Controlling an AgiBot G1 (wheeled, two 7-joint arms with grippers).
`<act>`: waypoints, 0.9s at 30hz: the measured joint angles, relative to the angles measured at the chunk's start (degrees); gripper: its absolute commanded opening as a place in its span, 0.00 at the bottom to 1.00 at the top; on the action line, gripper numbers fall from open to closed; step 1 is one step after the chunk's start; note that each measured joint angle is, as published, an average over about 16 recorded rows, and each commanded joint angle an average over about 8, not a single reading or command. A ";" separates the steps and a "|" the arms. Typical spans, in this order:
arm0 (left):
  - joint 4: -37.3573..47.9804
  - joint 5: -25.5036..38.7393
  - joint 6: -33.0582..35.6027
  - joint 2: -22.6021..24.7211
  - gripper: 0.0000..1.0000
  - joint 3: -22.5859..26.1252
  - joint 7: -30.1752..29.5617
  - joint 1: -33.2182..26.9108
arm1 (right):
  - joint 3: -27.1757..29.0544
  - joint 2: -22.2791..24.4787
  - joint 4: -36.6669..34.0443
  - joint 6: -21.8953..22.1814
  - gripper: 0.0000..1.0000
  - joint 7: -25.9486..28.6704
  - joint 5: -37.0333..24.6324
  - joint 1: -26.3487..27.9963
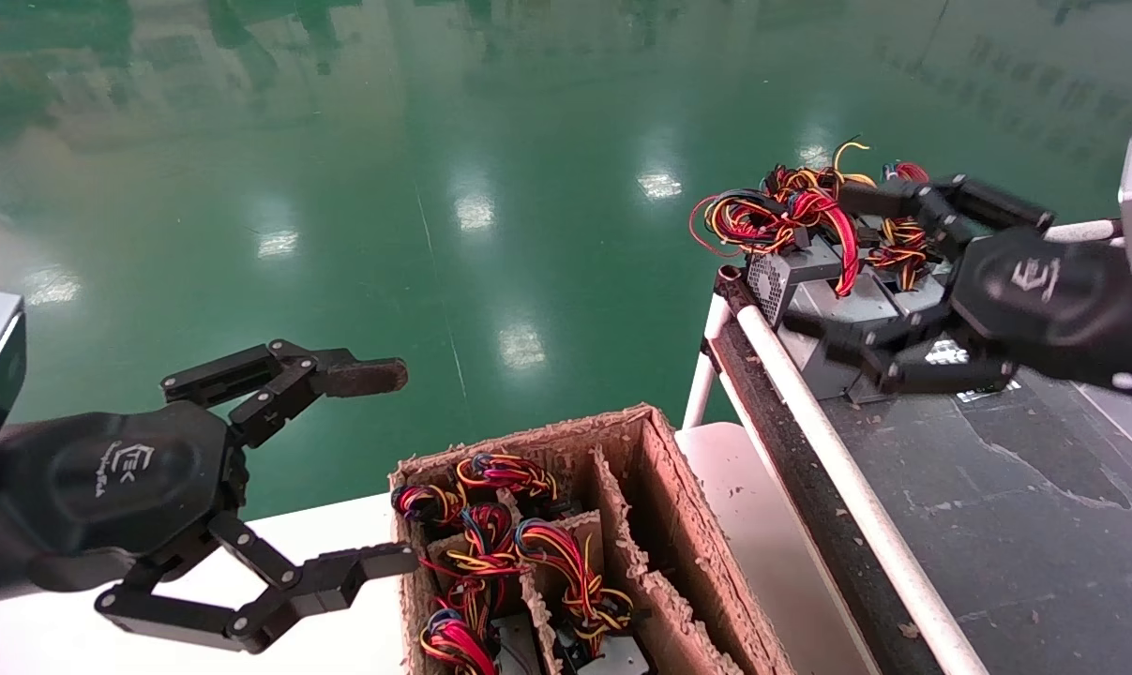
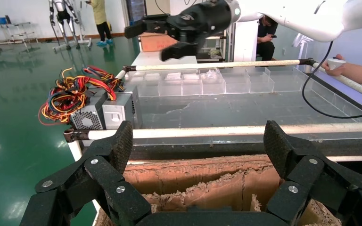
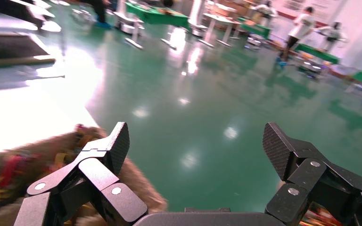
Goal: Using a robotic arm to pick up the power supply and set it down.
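Head view: the right gripper [image 1: 833, 272] is raised over the far end of the dark work surface [image 1: 997, 487], fingers spread wide, holding nothing. One finger extends across the wire tangle [image 1: 781, 211], the other runs along the near side of the grey boxes [image 1: 856, 314] grouped at the surface's far corner. Whether the fingers touch the boxes cannot be determined from this view.

The left gripper [image 1: 378, 469] hangs beside the cardboard box [image 1: 659, 469], also wide open and empty, its lower fingertip close to the box's left wall. The divided box holds the power supply units [image 1: 612, 656]: grey cases low in the compartments, each topped by a tied loop of coloured wires [image 1: 566, 562].

Left wrist view: the camera looks across the cardboard box rim [image 2: 193, 172] and a white rail [image 2: 245, 131] to the grey boxes [image 2: 108, 113], showing a round vent grille and the wire tangle [image 2: 73, 94] on top. The right gripper [image 2: 146, 42] appears here clearly above the boxes, not in contact. Clear plastic bins [image 2: 217, 82] line the far side, hidden from the head view.

Right wrist view: open fingers [image 3: 115, 143] frame green floor [image 3: 207, 108], with blurred cardboard and wires [image 3: 23, 169] below.
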 measured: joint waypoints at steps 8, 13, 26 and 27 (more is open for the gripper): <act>0.00 0.00 0.00 0.00 1.00 0.00 0.00 0.00 | 0.14 1.67 10.24 -1.54 1.00 5.81 5.15 -6.59; 0.00 0.00 0.00 0.00 1.00 0.00 0.00 0.00 | 0.22 2.64 16.22 -2.44 1.00 9.18 8.14 -10.42; 0.01 -0.01 -0.02 -0.01 1.00 0.00 0.00 0.01 | 0.35 3.88 23.49 -3.60 1.00 12.95 11.87 -15.08; 0.01 -0.01 -0.02 -0.01 1.00 -0.01 0.00 0.02 | 0.36 3.90 23.61 -3.62 1.00 13.00 11.93 -15.15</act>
